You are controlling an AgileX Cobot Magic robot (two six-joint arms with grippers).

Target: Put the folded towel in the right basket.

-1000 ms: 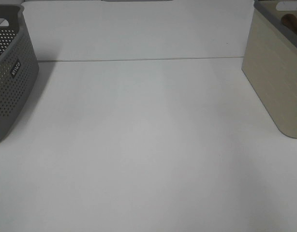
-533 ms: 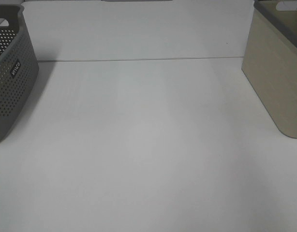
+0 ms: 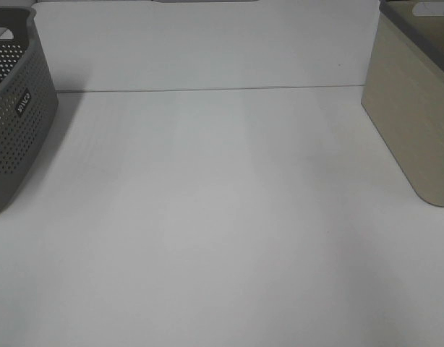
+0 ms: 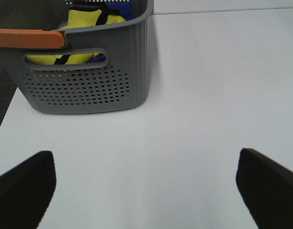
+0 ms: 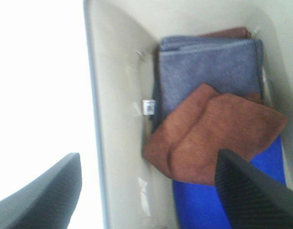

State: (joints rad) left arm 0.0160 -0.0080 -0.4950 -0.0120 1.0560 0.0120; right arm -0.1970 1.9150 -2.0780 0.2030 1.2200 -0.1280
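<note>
The right basket (image 3: pixel 413 119) is beige and stands at the table's right edge. The right wrist view looks down into it past its inner wall (image 5: pixel 120 95). A brown folded towel (image 5: pixel 211 138) lies inside, on top of a grey-blue folded towel (image 5: pixel 208 71) and a blue cloth (image 5: pixel 232 200). My right gripper (image 5: pixel 149 191) is open and empty above the basket, apart from the brown towel. My left gripper (image 4: pixel 146 186) is open and empty over the bare table. Neither gripper shows in the exterior high view.
A grey perforated basket (image 3: pixel 12 123) stands at the table's left edge. In the left wrist view (image 4: pixel 89 81) it holds yellow and purple cloth (image 4: pixel 89 19), and an orange bar (image 4: pixel 27 38) lies along its rim. A thin seam (image 3: pixel 207 90) crosses the white table.
About two seconds ago a brown shape showed in the top of the right basket in the exterior high view. It is gone from that view now. Nothing else has moved.
</note>
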